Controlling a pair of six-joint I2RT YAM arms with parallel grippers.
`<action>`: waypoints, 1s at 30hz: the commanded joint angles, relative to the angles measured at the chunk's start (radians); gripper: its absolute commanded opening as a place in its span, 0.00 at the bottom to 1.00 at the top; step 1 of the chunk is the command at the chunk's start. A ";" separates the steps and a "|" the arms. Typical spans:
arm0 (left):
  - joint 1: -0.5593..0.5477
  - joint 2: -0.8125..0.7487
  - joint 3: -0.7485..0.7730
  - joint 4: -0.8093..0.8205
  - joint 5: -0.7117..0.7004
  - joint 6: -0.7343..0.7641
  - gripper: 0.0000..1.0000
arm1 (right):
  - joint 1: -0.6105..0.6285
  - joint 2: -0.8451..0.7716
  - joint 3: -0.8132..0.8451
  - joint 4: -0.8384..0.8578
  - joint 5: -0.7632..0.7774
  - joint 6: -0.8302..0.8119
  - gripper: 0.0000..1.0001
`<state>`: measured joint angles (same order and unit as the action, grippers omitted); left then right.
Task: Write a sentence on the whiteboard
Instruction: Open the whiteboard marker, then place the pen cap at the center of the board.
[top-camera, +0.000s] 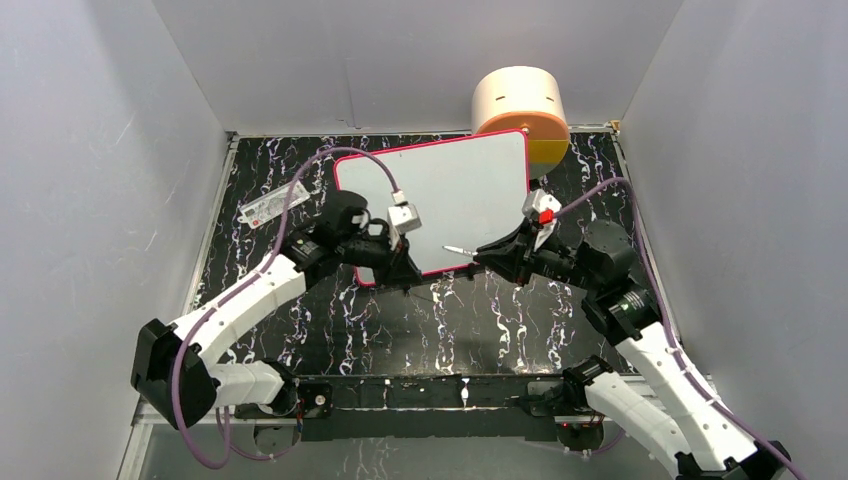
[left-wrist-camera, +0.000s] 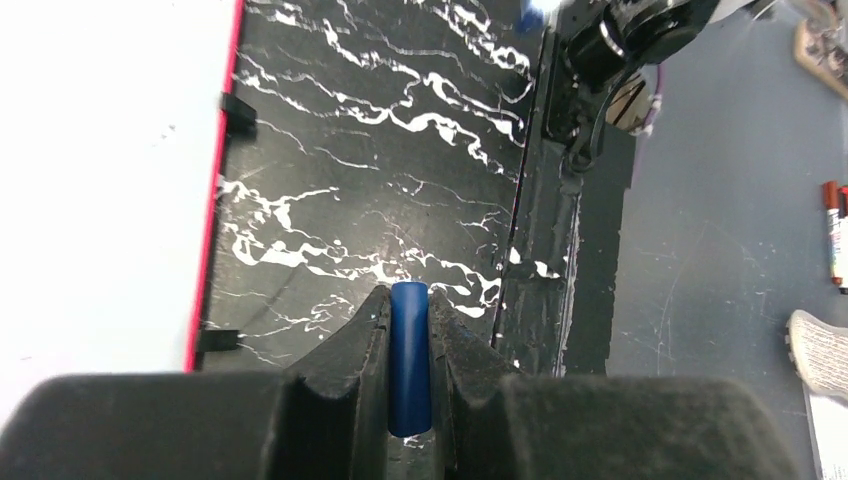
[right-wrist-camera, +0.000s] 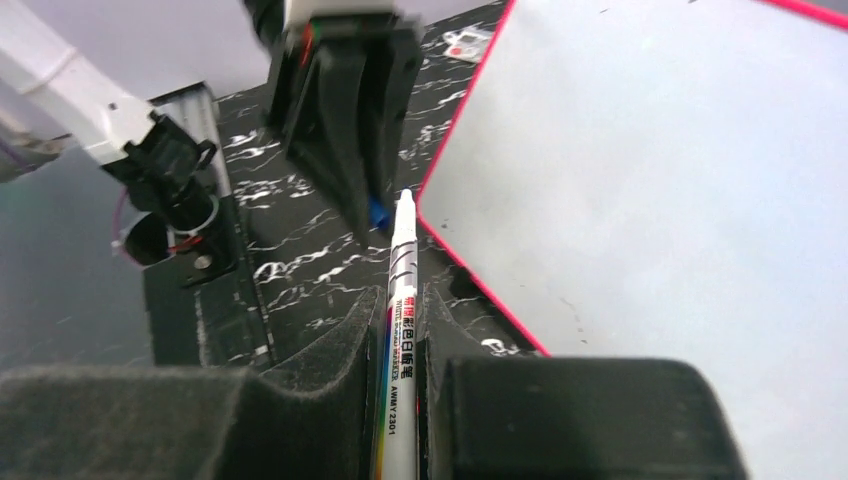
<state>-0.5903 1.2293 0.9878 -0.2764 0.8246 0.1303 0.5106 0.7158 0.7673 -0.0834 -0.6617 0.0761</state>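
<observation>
Nothing is written on the whiteboard (top-camera: 440, 185), so the writing itself has not begun. With the cap off the pen, I judge this to be the uncapping step at its end.

The left fingers (top-camera: 403, 268) are closed to a narrow gap on a blue cap (left-wrist-camera: 409, 360), which stands up between their tips. The right fingers (top-camera: 492, 254) are likewise almost shut, clamped on the white marker (right-wrist-camera: 401, 290). Its narrow end sticks out ahead of them toward the left fingers. In the right wrist view the marker end and the cap only seem to sit beside each other, being well apart, over the black worktop (top-camera: 450, 320).

The board lies flat beyond both pairs of fingers, and its red edge is just beside the marker end.

The next move, as I read it, calls for the right fingers to carry the marker over the board and lower it until the end just touches. The left fingers should draw the cap clear.
</observation>
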 joint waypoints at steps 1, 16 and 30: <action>-0.121 0.007 -0.041 0.024 -0.250 -0.081 0.00 | -0.004 -0.073 0.008 0.002 0.194 -0.055 0.00; -0.333 0.143 -0.209 0.305 -0.633 -0.246 0.00 | -0.003 -0.147 -0.046 0.006 0.393 -0.055 0.00; -0.451 0.334 -0.248 0.417 -0.772 -0.279 0.00 | -0.003 -0.136 -0.055 0.006 0.408 -0.052 0.00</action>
<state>-1.0203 1.5444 0.7586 0.0814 0.0963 -0.1410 0.5106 0.5823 0.7216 -0.1181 -0.2665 0.0261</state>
